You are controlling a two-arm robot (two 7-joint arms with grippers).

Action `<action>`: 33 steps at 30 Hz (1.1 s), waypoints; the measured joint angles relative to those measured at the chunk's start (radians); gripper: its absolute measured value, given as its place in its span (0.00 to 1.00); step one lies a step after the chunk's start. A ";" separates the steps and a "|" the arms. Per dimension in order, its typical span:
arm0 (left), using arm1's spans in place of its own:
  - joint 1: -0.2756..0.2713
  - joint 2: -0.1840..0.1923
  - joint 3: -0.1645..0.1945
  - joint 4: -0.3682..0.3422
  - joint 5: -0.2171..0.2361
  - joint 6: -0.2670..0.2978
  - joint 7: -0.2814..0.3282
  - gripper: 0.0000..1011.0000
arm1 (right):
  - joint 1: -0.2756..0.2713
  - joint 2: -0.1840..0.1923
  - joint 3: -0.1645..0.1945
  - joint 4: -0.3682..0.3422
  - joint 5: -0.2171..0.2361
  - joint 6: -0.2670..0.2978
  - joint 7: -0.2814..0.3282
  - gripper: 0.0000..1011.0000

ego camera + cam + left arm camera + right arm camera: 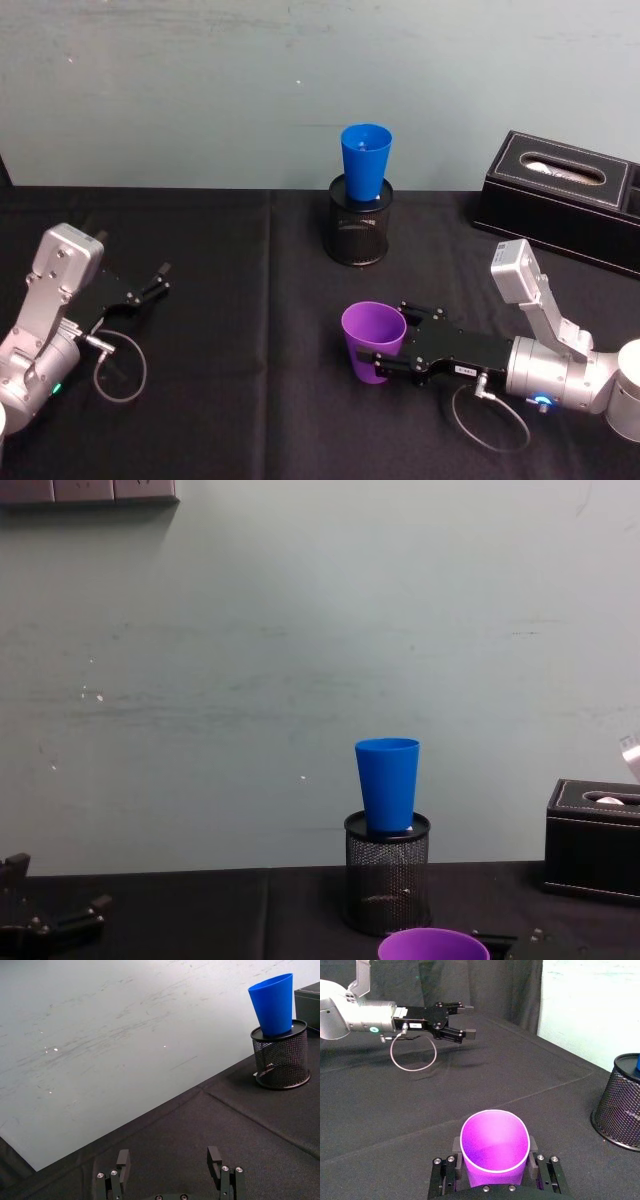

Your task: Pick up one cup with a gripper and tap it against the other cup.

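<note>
Now | right gripper jaws clamped on purple cup, low over the tabletop | blue cup perched on upturned mesh holder behind | left gripper jaws spread, parked | risk: hard tap likely topples blue cup; thin wall may slip.

A black-clothed table bears a mesh holder and a black box.

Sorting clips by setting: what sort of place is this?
Probably a lab test bench: a black-draped table against a scuffed pale wall, holding staged props, a mesh pen holder and a tissue box.
</note>
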 joint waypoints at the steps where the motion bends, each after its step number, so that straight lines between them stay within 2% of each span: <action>1: 0.000 0.000 0.000 0.000 0.000 0.000 0.000 1.00 | 0.000 0.000 0.000 0.000 0.000 0.000 0.000 0.72; 33: 0.000 0.000 0.000 0.000 0.000 0.000 0.000 1.00 | 0.000 0.000 0.000 -0.001 0.001 0.000 0.000 0.72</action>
